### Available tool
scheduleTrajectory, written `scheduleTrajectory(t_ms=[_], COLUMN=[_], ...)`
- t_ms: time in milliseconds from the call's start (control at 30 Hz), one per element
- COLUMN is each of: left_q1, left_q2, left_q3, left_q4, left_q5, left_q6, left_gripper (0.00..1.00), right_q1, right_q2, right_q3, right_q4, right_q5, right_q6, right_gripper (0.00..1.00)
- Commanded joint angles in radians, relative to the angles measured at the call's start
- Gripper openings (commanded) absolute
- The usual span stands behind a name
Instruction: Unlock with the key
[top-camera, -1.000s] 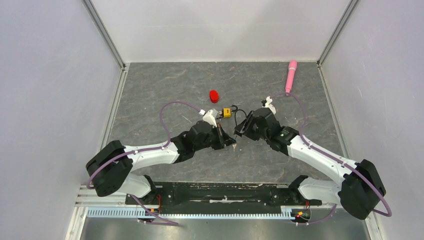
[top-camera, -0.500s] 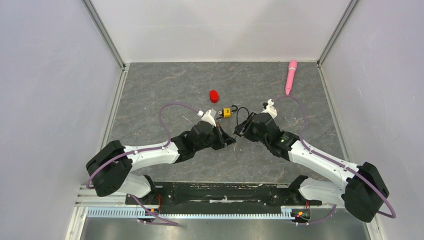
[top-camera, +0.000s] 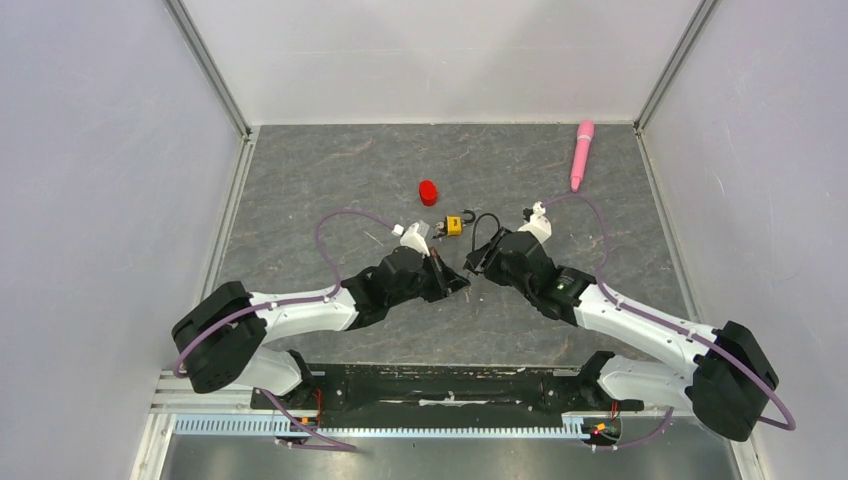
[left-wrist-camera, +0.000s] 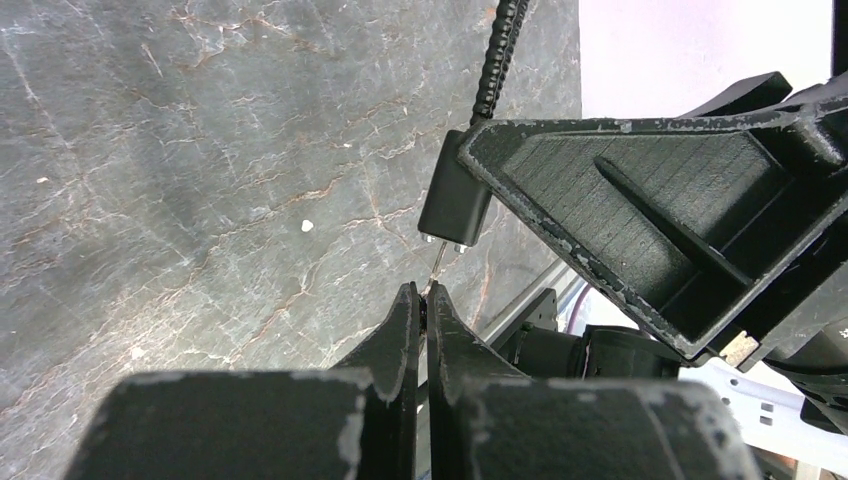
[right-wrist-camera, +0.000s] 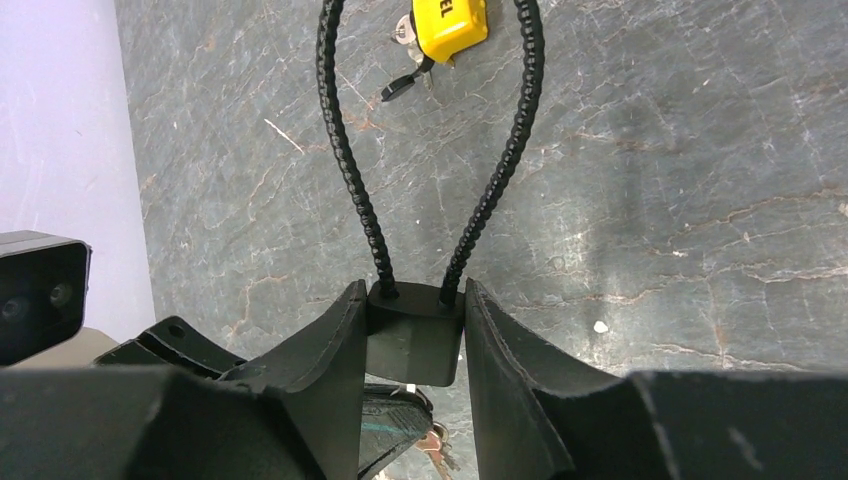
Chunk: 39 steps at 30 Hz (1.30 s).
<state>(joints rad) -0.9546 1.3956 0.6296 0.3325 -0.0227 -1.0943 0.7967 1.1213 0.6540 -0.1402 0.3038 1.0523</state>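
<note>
silvery key (left-wrist-camera: 437, 261) mostly hidden in clenched left end effector (left-wrist-camera: 422, 294); right end effector (right-wrist-camera: 412, 296) grasps black block (right-wrist-camera: 410, 345).

Above table (top-camera: 330, 170): key (left-wrist-camera: 437, 262) at cord block (left-wrist-camera: 455, 205); on table: padlock (top-camera: 454, 225) behind; cap (top-camera: 428, 192) behind-L of it; pen (top-camera: 581, 155) far back-R.
</note>
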Motion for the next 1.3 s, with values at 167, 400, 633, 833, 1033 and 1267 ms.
scheduleTrajectory(t_ms=[167, 400, 633, 833, 1033, 1267], left_q1=[0.011, 0.011, 0.013, 0.014, 0.024, 0.034], left_q2=[-0.052, -0.064, -0.078, -0.075, -0.087, -0.099], left_q3=[-0.025, -0.045, -0.074, -0.062, -0.067, -0.089], left_q4=[0.205, 0.273, 0.306, 0.304, 0.314, 0.431], left_q5=[-0.156, -0.104, -0.163, -0.191, -0.235, -0.23], left_q6=[0.028, 0.161, 0.138, 0.116, 0.086, 0.159], left_gripper=[0.02, 0.02, 0.02, 0.02, 0.02, 0.02], right_q1=[0.071, 0.074, 0.075, 0.094, 0.119, 0.136], right_q2=[0.014, 0.02, 0.006, 0.024, 0.027, 0.035], right_q3=[0.0, 0.017, 0.013, 0.016, 0.011, 0.006], right_q4=[-0.003, 0.037, 0.029, 0.048, 0.058, 0.054], right_q5=[-0.076, -0.116, -0.126, -0.145, -0.155, -0.166], right_q6=[0.06, 0.005, 0.012, 0.0, 0.004, 0.003], right_gripper=[0.0, 0.0, 0.0, 0.0, 0.0, 0.0])
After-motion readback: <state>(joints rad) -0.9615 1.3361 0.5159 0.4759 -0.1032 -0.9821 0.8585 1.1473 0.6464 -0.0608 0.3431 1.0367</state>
